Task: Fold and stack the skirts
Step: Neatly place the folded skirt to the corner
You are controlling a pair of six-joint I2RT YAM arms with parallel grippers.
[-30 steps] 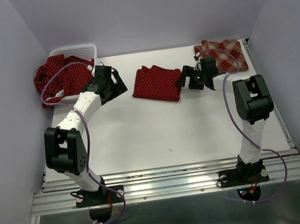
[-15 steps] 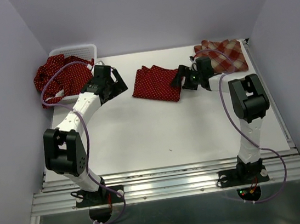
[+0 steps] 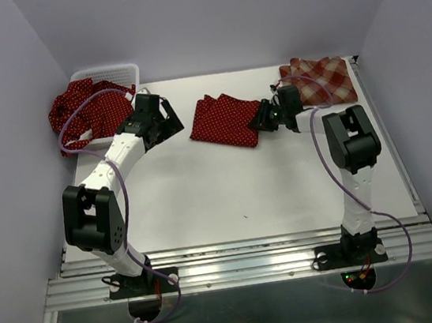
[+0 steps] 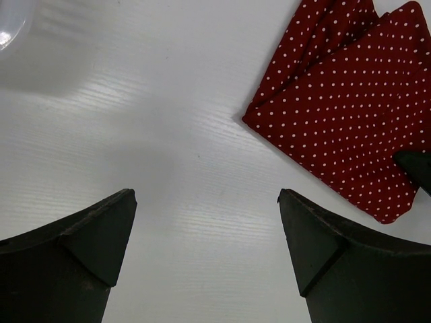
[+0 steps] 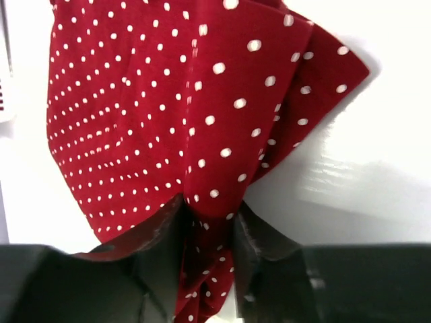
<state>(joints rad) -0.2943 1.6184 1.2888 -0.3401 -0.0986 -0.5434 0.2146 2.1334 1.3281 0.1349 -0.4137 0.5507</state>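
Far-left corner of the desk (image 3: 228, 192): loose heap of dotted skirts (image 3: 86, 115), unfolded, draped over the front of the white basket (image 3: 104, 71). Left gripper (image 3: 165, 122) hovers just right of the heap, jaws wide apart with nothing between them; wrist view shows bare desk under it.

Far edge, middle: folded dotted skirt (image 3: 225, 120), flat, roughly square. Right gripper (image 3: 263, 119) sits at the middle of its right-hand edge, jaws closing on a bunch of that edge's cloth; wrist view shows fabric gathered between the fingers (image 5: 262, 242).

Far-right corner: plaid skirt (image 3: 325, 79), folded, flat, apart from the dotted one.

Handling, as a guess: thin, light, floppy cloth with 0 stiffness, not fragile, low slip in the pads. A 1-point pinch likely lets the layers peel open and drag. A better hold goes through all layers at a folded edge, or takes 2 corners with both arms, so the fold survives the move onto the plaid one.
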